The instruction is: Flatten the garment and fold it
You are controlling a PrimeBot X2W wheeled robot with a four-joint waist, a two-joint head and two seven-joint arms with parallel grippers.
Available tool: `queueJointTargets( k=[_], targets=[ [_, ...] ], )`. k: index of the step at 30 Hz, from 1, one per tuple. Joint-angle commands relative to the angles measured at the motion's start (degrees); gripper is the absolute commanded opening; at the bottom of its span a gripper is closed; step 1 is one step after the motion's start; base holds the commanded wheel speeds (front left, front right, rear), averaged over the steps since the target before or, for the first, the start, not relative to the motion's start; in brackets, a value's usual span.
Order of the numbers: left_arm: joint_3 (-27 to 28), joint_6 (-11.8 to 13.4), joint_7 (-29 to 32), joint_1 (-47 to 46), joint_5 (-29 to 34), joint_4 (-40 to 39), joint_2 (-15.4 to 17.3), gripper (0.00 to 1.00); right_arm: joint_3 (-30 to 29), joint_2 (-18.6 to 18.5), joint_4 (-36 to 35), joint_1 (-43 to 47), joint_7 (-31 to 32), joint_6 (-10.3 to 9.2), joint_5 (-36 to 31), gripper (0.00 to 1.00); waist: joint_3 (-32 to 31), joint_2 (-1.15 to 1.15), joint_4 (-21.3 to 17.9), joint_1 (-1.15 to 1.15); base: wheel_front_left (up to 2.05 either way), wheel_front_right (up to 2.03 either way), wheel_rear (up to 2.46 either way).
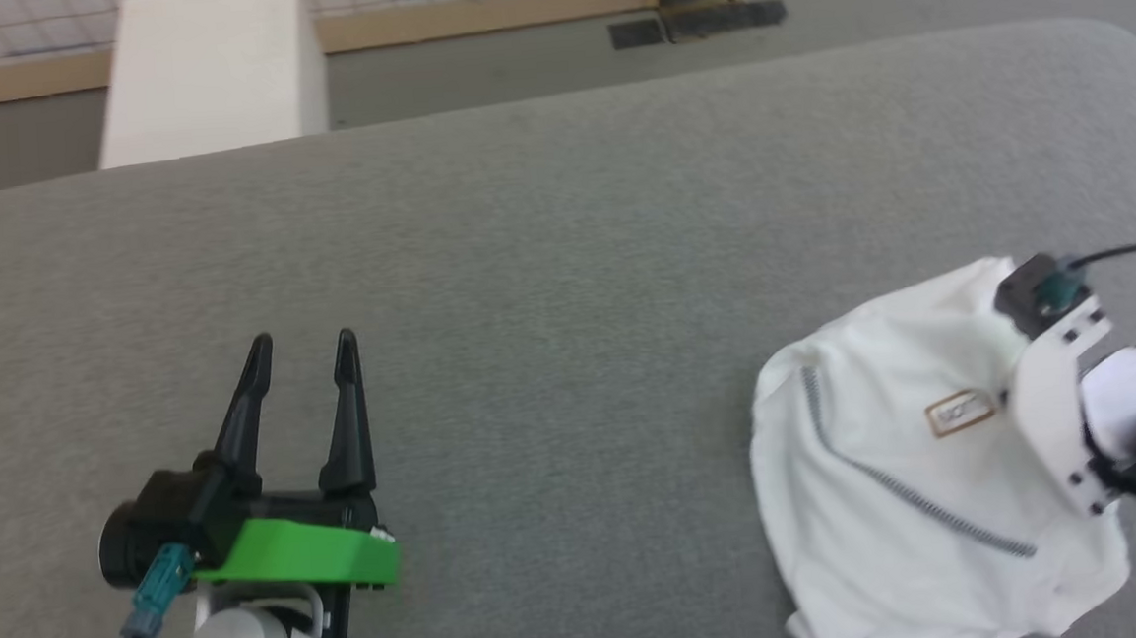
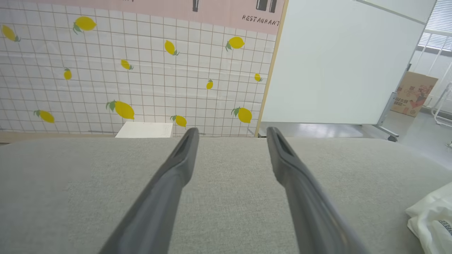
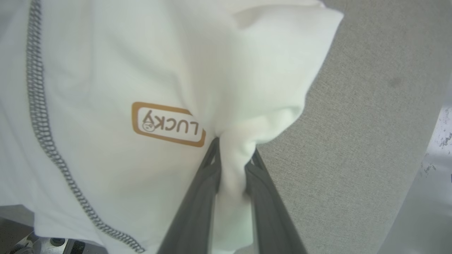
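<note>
The garment [image 1: 893,477] is a white shirt with dark zigzag stitching and a brown "LUCKY" label, bunched at the grey table's near right corner. Close up, the garment [image 3: 123,88] has a fold of cloth pinched between my right gripper [image 3: 233,155] fingers, which are shut on it. In the head view the right wrist [image 1: 1074,367] comes in from the right edge over the shirt, its fingertips hidden by the mount. My left gripper [image 1: 304,360] hovers open over bare table at the lower left, far from the shirt. A corner of the garment [image 2: 430,218] shows beside the open left gripper [image 2: 231,135].
The grey felt table [image 1: 545,261] spreads wide between the two arms. A rigid white box [image 1: 208,75] stands beyond the far edge at upper left. A tiled wall with lemon prints [image 2: 134,70] and a white board [image 2: 339,63] lie behind the table.
</note>
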Motion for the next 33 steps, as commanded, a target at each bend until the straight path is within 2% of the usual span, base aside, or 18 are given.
queueJointTargets(
  k=[1,6,12,19,27,28,29,30,33],
  targets=[
    [-0.39,-0.37,-0.21,-1.68,1.0,-0.48,0.62,1.0,-0.73,-1.17,0.53,-1.68,-0.42,-0.11,0.25,0.0,6.56,0.57,-7.0,0.0,0.0,0.0,0.0],
    [-1.65,-0.38,0.41,-5.34,2.17,-2.06,2.75,1.0,-4.73,-4.47,5.5,-5.87,-2.98,-0.11,-0.07,0.0,12.84,0.57,-9.85,0.0,0.0,0.0,0.0],
    [-2.02,-0.36,2.84,-8.36,3.31,-5.59,4.99,1.0,-10.76,-6.15,15.39,-11.21,-7.91,-0.11,-2.82,0.0,19.14,0.57,-10.67,0.0,0.0,0.0,0.0],
    [-1.48,0.42,5.74,-9.79,4.45,-10.67,6.89,1.0,-19.25,-5.4,24.2,-17.15,-13.97,-0.11,-7.47,0.0,25.41,0.57,-9.92,0.0,0.0,0.0,0.0],
    [-1.05,1.25,7.21,-9.76,4.86,-14.26,7.88,1.0,-28.44,-4.36,31.74,-22.17,-19.76,-0.11,-12.85,0.0,29.23,0.57,-8.32,0.0,0.0,0.0,0.0],
    [-1.0,1.35,7.27,-9.66,4.84,-14.45,7.92,1.0,-29.13,-4.09,32.24,-22.53,-20.55,-0.11,-13.37,0.14,29.42,0.57,-8.22,0.0,0.0,0.0,0.0],
    [-0.95,1.43,7.29,-9.53,4.79,-14.62,7.98,1.0,-29.73,-3.79,32.89,-22.82,-21.31,-0.11,-14.06,0.54,29.63,0.57,-8.09,0.0,0.0,0.0,0.0],
    [-0.89,1.48,7.3,-9.44,4.74,-14.72,8.05,1.0,-30.1,-3.49,33.32,-23.04,-21.8,-0.11,-14.47,1.0,29.73,0.57,-8.04,0.0,0.0,0.0,0.0],
    [-0.86,1.58,7.27,-9.25,4.57,-14.77,8.21,1.0,-31.24,-2.75,34.53,-23.81,-24.09,-0.11,-15.19,1.0,29.87,0.57,-7.78,0.0,0.0,0.0,0.0]
  ],
)
